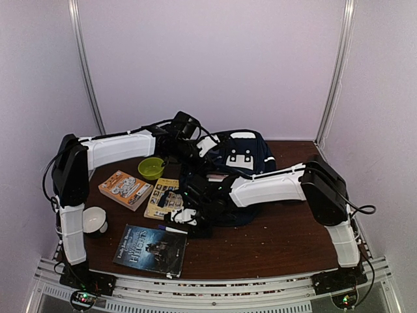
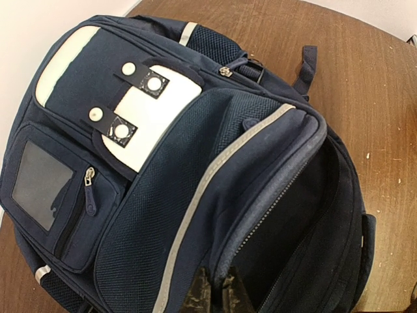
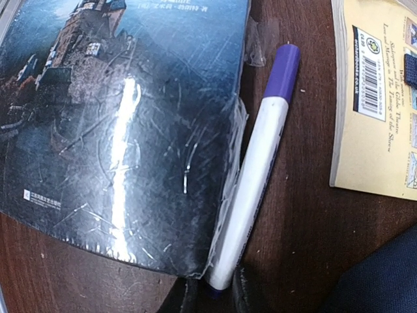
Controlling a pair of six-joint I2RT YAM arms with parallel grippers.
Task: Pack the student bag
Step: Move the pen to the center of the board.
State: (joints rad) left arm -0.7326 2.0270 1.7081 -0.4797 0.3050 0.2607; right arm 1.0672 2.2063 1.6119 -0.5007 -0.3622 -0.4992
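Dark film-wrapped book with a castle cover (image 1: pixel 150 249): flat at the near edge of the brown wooden surface (image 1: pixel 280 238).
White marker with a purple cap (image 3: pixel 255 189): lying on the surface, touching that book's edge.
Right gripper (image 3: pixel 214 295): low at the marker's white end, jaws narrow on either side of it (I cannot tell whether they press it).
White round bowl (image 1: pixel 94 220): upright at the near left.
Yellow paperback (image 1: pixel 163 197) and orange paperback (image 1: pixel 125 189): flat, just beside each other, further in.
Green bowl (image 1: pixel 151 167): upright just behind them.
Large navy-blue fabric student bag (image 2: pixel 195 163): lying front-up at the far middle. Its main compartment gapes unzipped (inside too dark to tell contents), and its small front pocket is zipped.
Left gripper (image 2: pixel 215 297): at the opening's lip, jaws nearly together. I cannot tell whether fabric is held.
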